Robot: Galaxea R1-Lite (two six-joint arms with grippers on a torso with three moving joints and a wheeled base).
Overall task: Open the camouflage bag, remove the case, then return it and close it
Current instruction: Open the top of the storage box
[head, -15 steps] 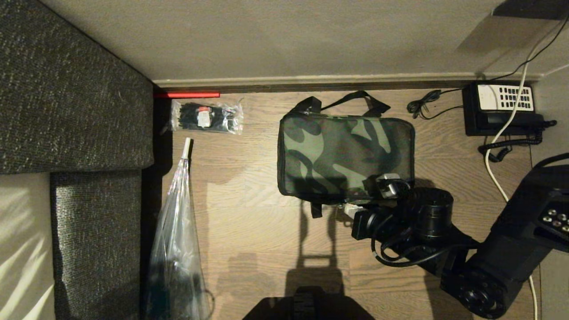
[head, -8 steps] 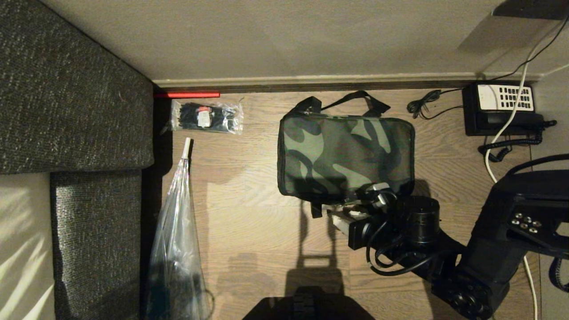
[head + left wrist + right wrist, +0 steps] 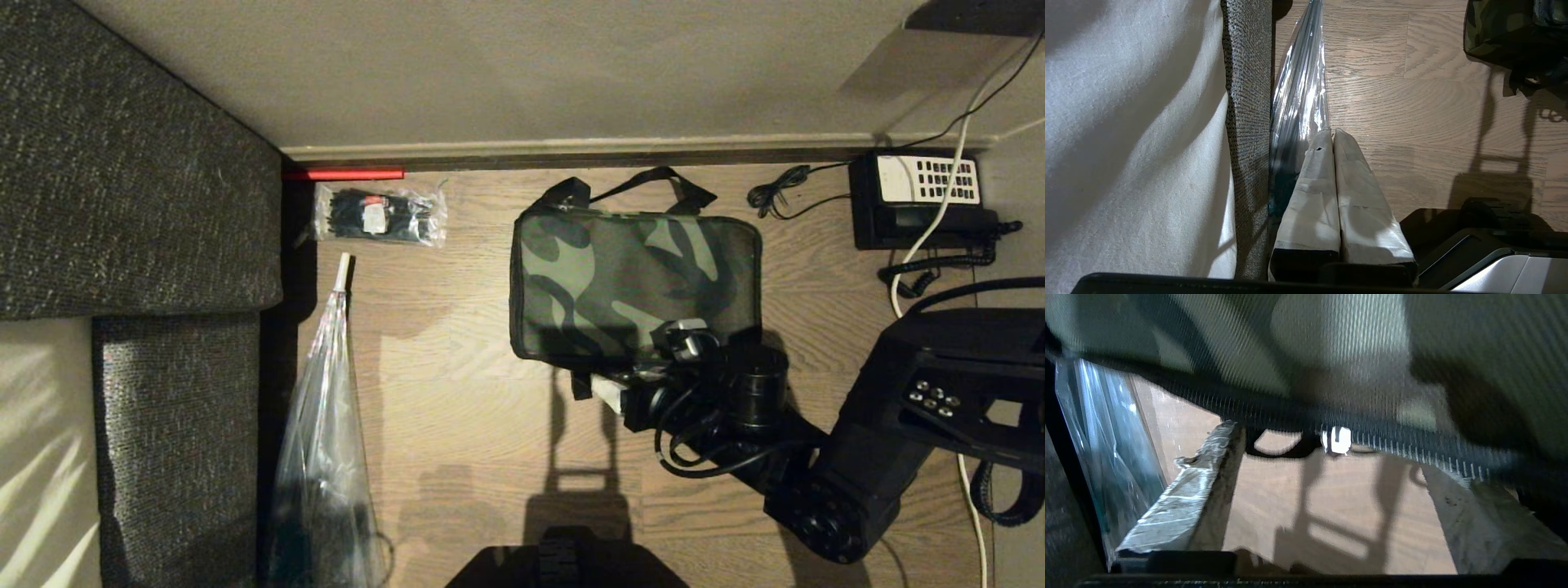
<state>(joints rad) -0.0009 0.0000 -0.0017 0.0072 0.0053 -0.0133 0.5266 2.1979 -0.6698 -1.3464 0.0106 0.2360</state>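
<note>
Wood-plank flooring [image 3: 457, 408] runs up to a pale wall with a dark skirting at the far side; on the left stands a grey woven sofa [image 3: 139, 188] with a pale cushion beneath it; just beside the sofa's edge a long clear folded umbrella [image 3: 326, 457] lies pointing away, and farther off a clear packet of black cable ties [image 3: 380, 215] rests near the skirting, with a thin red strip [image 3: 343, 174] behind it; the left gripper [image 3: 1333, 141] hangs near the umbrella and the sofa, its taped fingers [image 3: 1314, 192] pressed together with nothing between them; toward the middle the camouflage bag [image 3: 633, 282] lies flat on the floor, lid down, black straps spread on its far side; the case cannot be seen; the right gripper [image 3: 1331, 490] sits at the bag's near right corner, its two fingers [image 3: 1184, 498] spread wide apart with only floor between them, gripping nothing; a small bright zipper pull [image 3: 1336, 439] hangs on the black zipper line just ahead of them; at the far right a black telephone [image 3: 918, 196] with a white keypad stands by the wall, cords trailing from it.
</note>
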